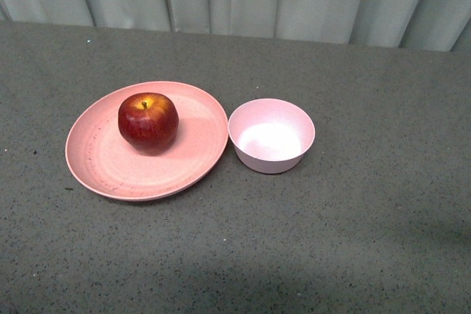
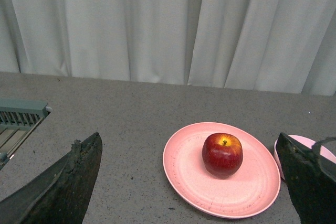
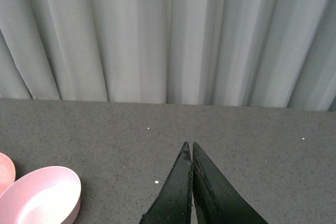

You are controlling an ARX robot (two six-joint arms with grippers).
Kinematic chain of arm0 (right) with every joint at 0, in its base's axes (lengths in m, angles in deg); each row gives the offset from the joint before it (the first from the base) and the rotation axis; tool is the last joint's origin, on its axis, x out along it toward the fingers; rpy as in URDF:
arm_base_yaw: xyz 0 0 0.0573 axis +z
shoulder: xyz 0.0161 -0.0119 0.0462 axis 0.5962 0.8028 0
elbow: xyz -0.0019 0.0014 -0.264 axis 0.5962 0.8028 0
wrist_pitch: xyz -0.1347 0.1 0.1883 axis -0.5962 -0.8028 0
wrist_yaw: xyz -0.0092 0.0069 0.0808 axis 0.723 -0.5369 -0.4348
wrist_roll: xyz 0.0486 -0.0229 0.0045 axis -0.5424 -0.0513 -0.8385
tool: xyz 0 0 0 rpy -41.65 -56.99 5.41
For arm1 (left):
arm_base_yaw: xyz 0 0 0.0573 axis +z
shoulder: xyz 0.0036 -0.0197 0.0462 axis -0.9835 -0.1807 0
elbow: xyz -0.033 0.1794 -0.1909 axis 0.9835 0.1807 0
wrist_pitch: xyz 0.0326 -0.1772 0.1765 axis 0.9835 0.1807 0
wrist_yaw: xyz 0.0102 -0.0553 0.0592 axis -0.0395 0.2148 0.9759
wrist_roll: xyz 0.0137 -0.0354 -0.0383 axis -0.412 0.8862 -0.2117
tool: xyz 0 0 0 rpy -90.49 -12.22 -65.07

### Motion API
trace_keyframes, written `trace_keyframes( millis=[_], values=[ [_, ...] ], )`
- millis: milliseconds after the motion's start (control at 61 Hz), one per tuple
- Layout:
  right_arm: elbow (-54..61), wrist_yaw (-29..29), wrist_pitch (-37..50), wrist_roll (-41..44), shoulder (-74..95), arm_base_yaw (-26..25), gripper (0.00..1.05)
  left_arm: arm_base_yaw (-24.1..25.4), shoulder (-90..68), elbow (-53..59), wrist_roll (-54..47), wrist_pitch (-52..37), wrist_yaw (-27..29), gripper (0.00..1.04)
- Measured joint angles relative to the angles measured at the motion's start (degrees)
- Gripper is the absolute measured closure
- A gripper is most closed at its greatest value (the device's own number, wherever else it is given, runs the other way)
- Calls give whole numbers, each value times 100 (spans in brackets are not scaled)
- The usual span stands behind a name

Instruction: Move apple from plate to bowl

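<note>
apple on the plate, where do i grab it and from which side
Grip the apple across its widest middle, from above: it sits upright, stem up, on the shallow plate, both rounded flanks free. The left end effector is open, facing it.

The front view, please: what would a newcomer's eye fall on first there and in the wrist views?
The shiny dark-red apple on the wide salmon-pink plate, left of centre on the grey table, stands out first. Close to the plate's right stands the small pale-pink bowl, empty. In the wrist views, the left gripper hangs wide open facing the apple, and the right gripper is shut above the table.
</note>
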Motion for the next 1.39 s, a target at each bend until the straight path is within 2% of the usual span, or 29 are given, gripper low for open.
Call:
trace_keyframes(
  millis=[246, 328, 410, 852, 1393],
  values=[
    [398, -426, -1156, 0, -1561, -422, 104, 0, 0, 0, 0, 0, 0, 7],
    [474, -907, -1530, 0, -2004, -791, 104, 0, 0, 0, 0, 0, -2, 7],
    [505, -920, -1843, -2, -2374, -953, 104, 0, 0, 0, 0, 0, 2, 7],
    [549, -964, -3381, 0, -4052, -970, 104, 0, 0, 0, 0, 0, 0, 7],
    [549, -966, -4623, 0, -5324, -970, 104, 0, 0, 0, 2, -2, 0, 7]
  ],
)
